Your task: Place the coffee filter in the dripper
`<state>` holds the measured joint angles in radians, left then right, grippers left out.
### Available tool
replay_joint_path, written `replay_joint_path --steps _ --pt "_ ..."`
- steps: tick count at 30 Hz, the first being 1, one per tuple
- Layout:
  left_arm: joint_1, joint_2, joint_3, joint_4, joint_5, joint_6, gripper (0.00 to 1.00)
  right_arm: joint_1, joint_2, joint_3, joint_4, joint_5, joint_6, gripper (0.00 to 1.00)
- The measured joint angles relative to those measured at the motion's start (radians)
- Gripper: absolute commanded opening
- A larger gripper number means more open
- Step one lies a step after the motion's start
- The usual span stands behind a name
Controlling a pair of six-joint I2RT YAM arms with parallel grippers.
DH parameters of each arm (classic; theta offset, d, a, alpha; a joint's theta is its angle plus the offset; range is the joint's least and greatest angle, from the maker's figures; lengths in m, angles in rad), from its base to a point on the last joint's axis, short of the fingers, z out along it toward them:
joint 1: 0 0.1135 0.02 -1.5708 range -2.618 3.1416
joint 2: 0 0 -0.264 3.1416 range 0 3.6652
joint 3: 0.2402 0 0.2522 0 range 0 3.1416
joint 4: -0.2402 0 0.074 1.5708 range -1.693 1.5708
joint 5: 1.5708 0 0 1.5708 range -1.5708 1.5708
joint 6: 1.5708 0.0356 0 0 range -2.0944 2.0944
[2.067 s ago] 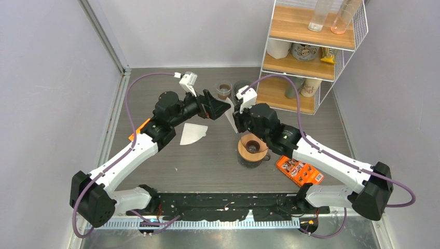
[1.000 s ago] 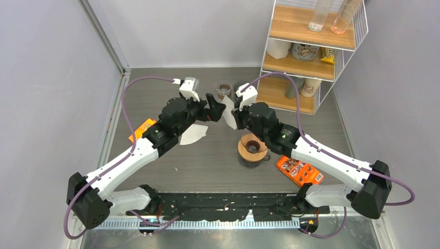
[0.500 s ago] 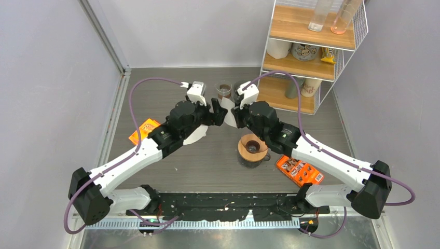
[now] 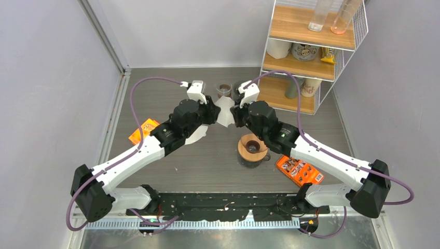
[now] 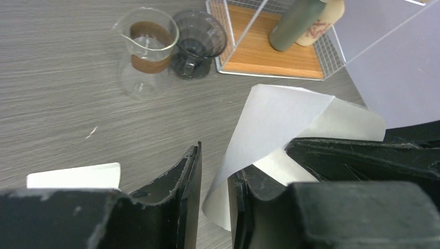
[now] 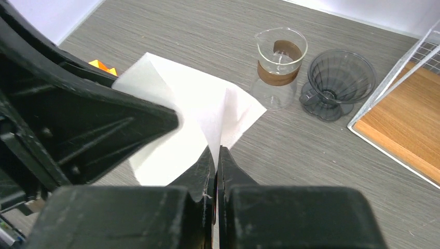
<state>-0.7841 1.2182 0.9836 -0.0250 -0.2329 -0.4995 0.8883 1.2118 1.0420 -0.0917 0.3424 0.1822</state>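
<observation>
On the one table point(image 4: 207, 166) stands one wood-ringed dripper point(image 4: 252, 149). We count two filters. The spare filter point(image 4: 195, 135) lies flat. The coffee filter point(image 4: 224, 111) hangs just behind the dripper, long axis near-to-far. Our right gripper point(image 6: 215, 155) clamps its fold, and our left gripper point(image 5: 217, 163) closes around its edge.

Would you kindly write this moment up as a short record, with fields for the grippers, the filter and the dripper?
right gripper: shut on the coffee filter, holding it above the table
left gripper: closing, its fingers astride the filter's edge
dripper: empty, standing on the dark carafe
spare filter: lying flat on the table
task status: filter not yet in the dripper
</observation>
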Motion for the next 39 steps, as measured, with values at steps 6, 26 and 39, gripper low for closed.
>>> replay_joint_path --steps 6,26,39 --pt "0.000 0.000 0.021 -0.077 -0.100 -0.048 0.17 0.000 0.030 0.000 -0.026 0.061 0.006 0.05" --pt "-0.006 -0.001 0.048 -0.173 -0.078 -0.060 0.46 0.005 0.044 0.013 -0.086 0.133 0.044 0.05" --pt "-0.006 -0.260 -0.073 -0.031 0.124 0.009 1.00 0.003 0.037 0.062 -0.204 0.110 0.087 0.05"
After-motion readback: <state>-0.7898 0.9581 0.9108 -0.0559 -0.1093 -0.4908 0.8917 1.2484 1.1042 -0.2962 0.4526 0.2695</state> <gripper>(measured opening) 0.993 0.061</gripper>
